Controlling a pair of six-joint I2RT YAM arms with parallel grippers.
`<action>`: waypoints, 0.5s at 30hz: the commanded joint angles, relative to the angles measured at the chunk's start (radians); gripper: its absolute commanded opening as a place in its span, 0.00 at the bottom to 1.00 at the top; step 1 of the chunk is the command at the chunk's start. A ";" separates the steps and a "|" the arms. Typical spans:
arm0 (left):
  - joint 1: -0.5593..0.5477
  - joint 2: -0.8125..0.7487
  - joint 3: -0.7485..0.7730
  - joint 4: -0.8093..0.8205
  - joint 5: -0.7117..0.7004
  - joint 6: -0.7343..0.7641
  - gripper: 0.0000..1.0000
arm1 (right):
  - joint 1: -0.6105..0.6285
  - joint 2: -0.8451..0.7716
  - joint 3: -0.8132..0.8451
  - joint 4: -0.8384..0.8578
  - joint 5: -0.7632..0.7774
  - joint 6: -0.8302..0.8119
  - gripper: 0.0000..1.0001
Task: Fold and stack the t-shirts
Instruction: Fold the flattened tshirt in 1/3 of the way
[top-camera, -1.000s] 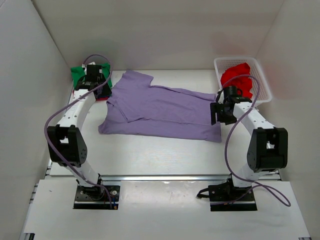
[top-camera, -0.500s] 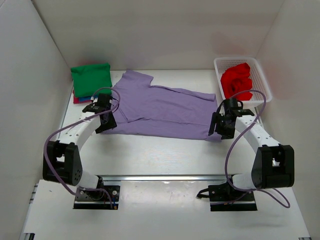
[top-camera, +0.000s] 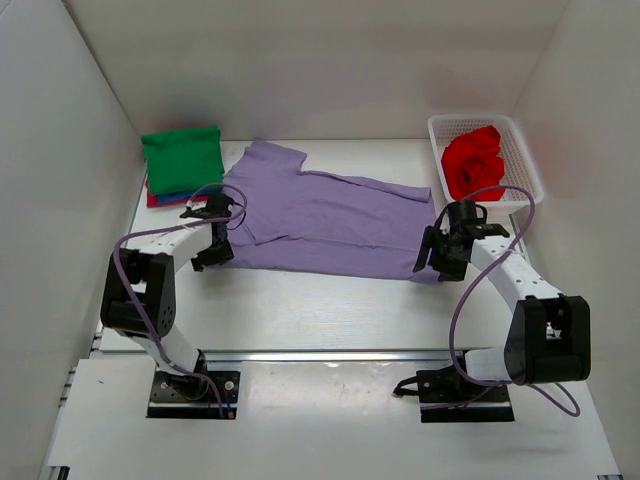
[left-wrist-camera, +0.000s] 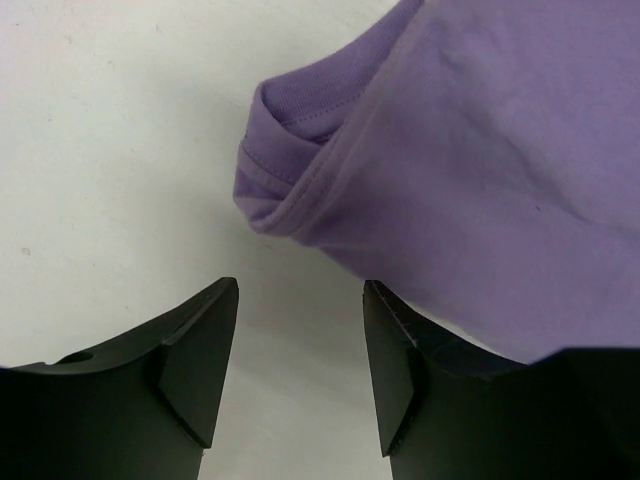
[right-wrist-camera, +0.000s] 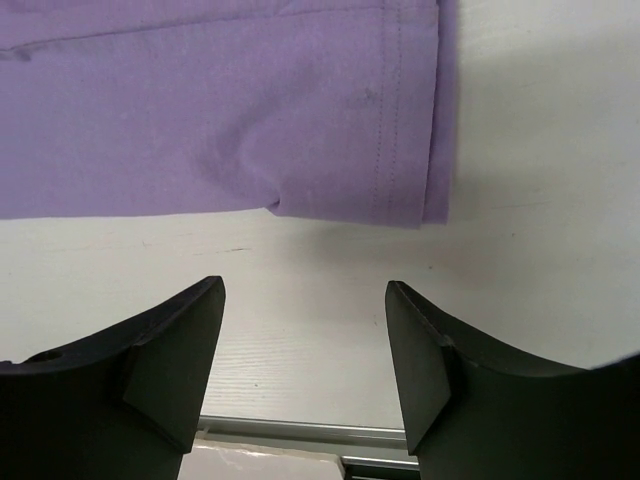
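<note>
The lavender-purple t-shirt (top-camera: 320, 215) lies folded lengthwise across the middle of the table. My left gripper (top-camera: 212, 252) is open and empty over its near-left corner, whose folded hem (left-wrist-camera: 290, 190) shows just ahead of the fingers in the left wrist view. My right gripper (top-camera: 430, 262) is open and empty over the near-right corner; the hem edge (right-wrist-camera: 400, 190) lies just ahead of it. A folded green t-shirt (top-camera: 182, 157) tops a stack at the back left, with blue and red or magenta edges (top-camera: 160, 198) under it. A red t-shirt (top-camera: 473, 163) lies crumpled in the basket.
The white lattice basket (top-camera: 520, 145) stands at the back right against the wall. White walls close in the left, right and back sides. A metal rail (top-camera: 330, 355) runs along the table's near edge, also in the right wrist view (right-wrist-camera: 300, 432).
My left gripper has come from the green stack at the back left down to the purple shirt's near-left corner. My right gripper has moved nearer, to the near-right corner.
</note>
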 joint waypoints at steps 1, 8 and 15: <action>0.019 0.030 0.018 0.055 -0.058 -0.006 0.64 | -0.004 -0.014 -0.007 0.039 -0.010 0.022 0.63; 0.065 0.111 0.052 0.101 -0.029 -0.017 0.46 | 0.020 0.006 -0.042 0.050 0.022 0.075 0.61; 0.061 0.100 0.037 0.117 -0.017 -0.015 0.00 | 0.013 0.072 -0.064 0.086 0.137 0.137 0.56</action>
